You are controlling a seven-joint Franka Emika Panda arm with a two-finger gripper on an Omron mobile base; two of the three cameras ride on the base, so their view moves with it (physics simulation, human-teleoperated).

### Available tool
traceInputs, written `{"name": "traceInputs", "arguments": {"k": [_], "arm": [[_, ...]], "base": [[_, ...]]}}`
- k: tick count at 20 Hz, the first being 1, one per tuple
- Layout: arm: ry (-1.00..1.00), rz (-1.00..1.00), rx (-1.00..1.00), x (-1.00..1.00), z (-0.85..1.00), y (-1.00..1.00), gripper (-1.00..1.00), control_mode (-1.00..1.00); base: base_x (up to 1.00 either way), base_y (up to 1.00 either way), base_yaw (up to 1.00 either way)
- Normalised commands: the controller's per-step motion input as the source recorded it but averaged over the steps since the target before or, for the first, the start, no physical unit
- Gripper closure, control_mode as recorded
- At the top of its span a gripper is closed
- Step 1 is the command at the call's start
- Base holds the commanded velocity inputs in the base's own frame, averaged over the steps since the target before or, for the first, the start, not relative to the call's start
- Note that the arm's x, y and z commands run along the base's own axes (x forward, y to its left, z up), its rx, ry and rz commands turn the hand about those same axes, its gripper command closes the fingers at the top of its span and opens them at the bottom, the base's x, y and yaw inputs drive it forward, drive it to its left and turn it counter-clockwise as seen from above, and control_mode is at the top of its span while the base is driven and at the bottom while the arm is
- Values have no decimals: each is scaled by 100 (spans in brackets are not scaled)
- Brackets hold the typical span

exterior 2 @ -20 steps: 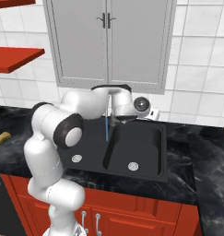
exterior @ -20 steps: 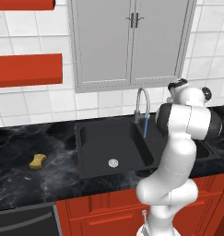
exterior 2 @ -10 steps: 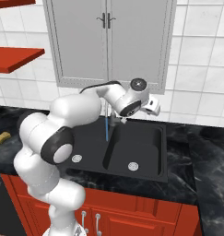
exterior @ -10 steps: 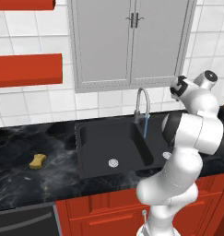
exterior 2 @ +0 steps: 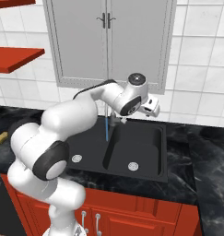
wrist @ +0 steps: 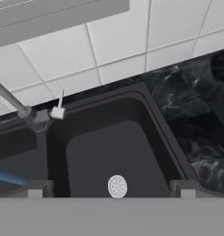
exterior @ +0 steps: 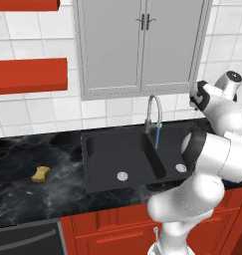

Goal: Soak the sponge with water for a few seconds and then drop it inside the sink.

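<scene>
Sponge lies untouched at nine o'clock on the tabletop; claw, jaws apart, has been swung right, above the sink, water running.

Yellow sponge lies on the counter, well left of black sink.

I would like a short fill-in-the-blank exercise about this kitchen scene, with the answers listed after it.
1. The sponge lies on the ____, left of the sink.
2. A thin blue stream of ____ falls from the faucet.
3. The claw, above the smaller basin, holds ____.
4. The sink is ____ in colour.

Missing words: counter; water; nothing; black
</scene>
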Motion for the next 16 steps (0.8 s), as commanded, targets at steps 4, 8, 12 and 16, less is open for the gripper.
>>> {"name": "traceInputs", "arguments": {"k": [4,8,12,16], "arm": [[3,0,0,-47,4,11,-100,-100],[11,1,0,-36,12,24,-100,-100],[14,0,0,-30,9,39,-100,-100],[13,3,0,-27,1,53,-100,-100]], "base": [[0,0,0],[0,0,0],[0,0,0],[0,0,0]]}}
